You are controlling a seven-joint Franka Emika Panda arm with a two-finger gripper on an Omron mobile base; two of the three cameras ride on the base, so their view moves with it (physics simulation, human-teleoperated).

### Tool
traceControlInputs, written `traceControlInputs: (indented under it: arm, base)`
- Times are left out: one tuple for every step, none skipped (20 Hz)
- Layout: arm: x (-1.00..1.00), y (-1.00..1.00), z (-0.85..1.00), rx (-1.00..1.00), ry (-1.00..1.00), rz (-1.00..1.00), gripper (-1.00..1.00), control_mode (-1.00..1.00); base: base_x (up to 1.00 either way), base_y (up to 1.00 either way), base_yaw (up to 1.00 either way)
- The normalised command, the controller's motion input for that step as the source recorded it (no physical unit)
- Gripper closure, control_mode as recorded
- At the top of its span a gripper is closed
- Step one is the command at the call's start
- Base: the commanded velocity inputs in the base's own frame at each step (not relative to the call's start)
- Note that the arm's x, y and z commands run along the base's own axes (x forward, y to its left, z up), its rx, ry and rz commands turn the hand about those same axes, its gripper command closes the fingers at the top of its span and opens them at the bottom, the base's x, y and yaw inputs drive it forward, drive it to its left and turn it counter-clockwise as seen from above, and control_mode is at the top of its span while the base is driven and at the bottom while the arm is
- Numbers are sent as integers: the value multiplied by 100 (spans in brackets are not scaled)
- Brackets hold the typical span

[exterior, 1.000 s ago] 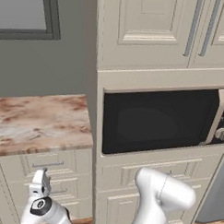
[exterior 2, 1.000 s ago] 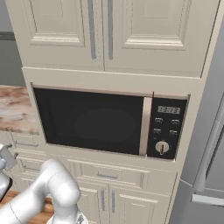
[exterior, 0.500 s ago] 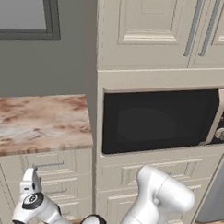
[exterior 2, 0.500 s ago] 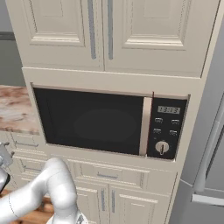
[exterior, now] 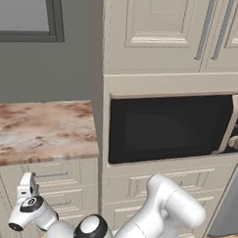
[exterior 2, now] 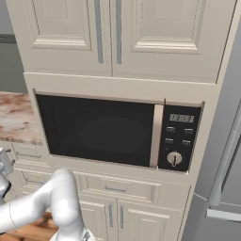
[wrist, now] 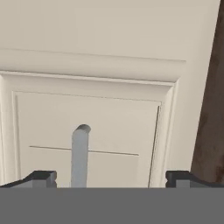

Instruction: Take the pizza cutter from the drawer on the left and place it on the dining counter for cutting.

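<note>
The drawer (exterior: pixel 64 173) is the top cream one under the marbled worktop, and it is shut, with a slim silver bar handle (exterior: pixel 50 176). My gripper (exterior: pixel 28 181) hovers low at the left, just in front of the drawer stack, and shows at the left edge of the right base view (exterior 2: pixel 4 161). Its jaws stand open with nothing between them. In the hand view the gripper (wrist: pixel 111 177) faces a framed cream drawer front (wrist: pixel 109 113) close up, and the end of a silver bar handle (wrist: pixel 80 153) rises nearer the left fingertip (wrist: pixel 43 176). The pizza cutter is hidden. The dining counter is out of view.
A narrow marbled worktop (exterior: pixel 39 130) overhangs the drawers. To the right a built-in black microwave (exterior: pixel 169 128) sits in a tall cream cabinet column (exterior: pixel 158 39), with more drawers (exterior 2: pixel 113 188) below. My own arm (exterior: pixel 156 215) curls across the bottom. A grey fridge side (exterior 2: pixel 226 155) stands far right.
The hand has drifted a little to the left in front of the drawers. The jaws have stayed open.
</note>
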Motion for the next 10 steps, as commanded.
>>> traceControlInputs:
  arm:
    - [18, 0, -46, 0, -8, 0, -100, -100]
    - [16, 0, -49, 0, -9, 0, -100, -100]
    - [16, 0, -49, 0, -9, 0, -100, -100]
    - [9, 0, -46, 0, -13, 0, -100, -100]
    - [2, 0, -44, 0, -15, 0, -100, -100]
    - [0, -4, -36, 0, -18, 0, -100, -100]
    - [0, -10, -30, 0, -20, 0, -100, -100]
    - [0, -8, -31, 0, -21, 0, -100, -100]
    - [0, -14, -36, 0, -21, 0, -100, -100]
    - [0, -17, -36, 0, -21, 0, -100, -100]
  base:
    - [0, 0, 0]
    - [0, 0, 0]
    - [0, 0, 0]
    - [0, 0, 0]
    - [0, 0, 0]
    - [0, 0, 0]
    - [0, 0, 0]
    - [0, 0, 0]
    - [0, 0, 0]
    - [0, 0, 0]
